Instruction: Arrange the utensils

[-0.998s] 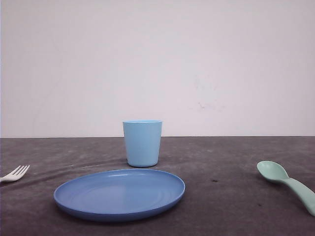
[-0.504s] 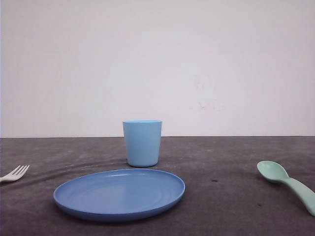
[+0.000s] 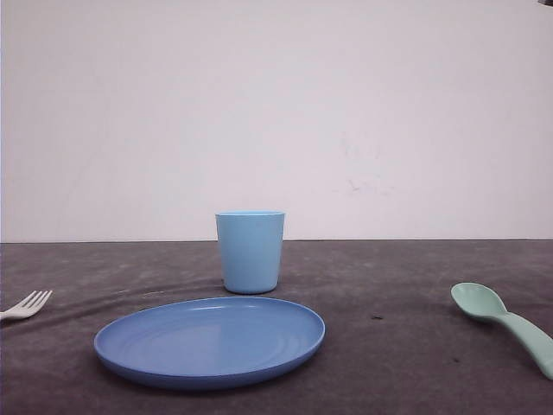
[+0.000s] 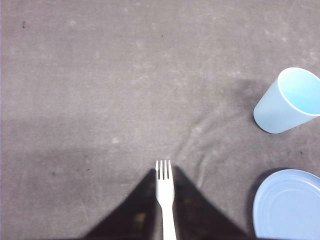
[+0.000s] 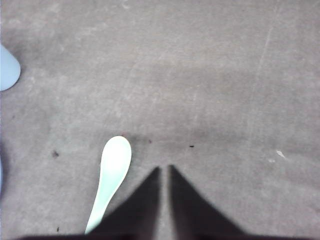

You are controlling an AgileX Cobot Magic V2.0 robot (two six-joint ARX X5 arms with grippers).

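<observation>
**Utensils at opposite table edges**

A dark grey cloth-covered table [image 3: 389,268] met a plain white wall [image 3: 276,112]. The fork [image 3: 26,304] lay far left, between the left pincer's [image 4: 164,175] parted fingers; the spoon [image 3: 505,322] far right, beside the nearly closed right pincer [image 5: 164,169].

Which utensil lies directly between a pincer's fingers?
The small white plastic fork, lined up between the left pincer's fingers; the mint-green plastic spoon lies beside the right pincer.
</observation>
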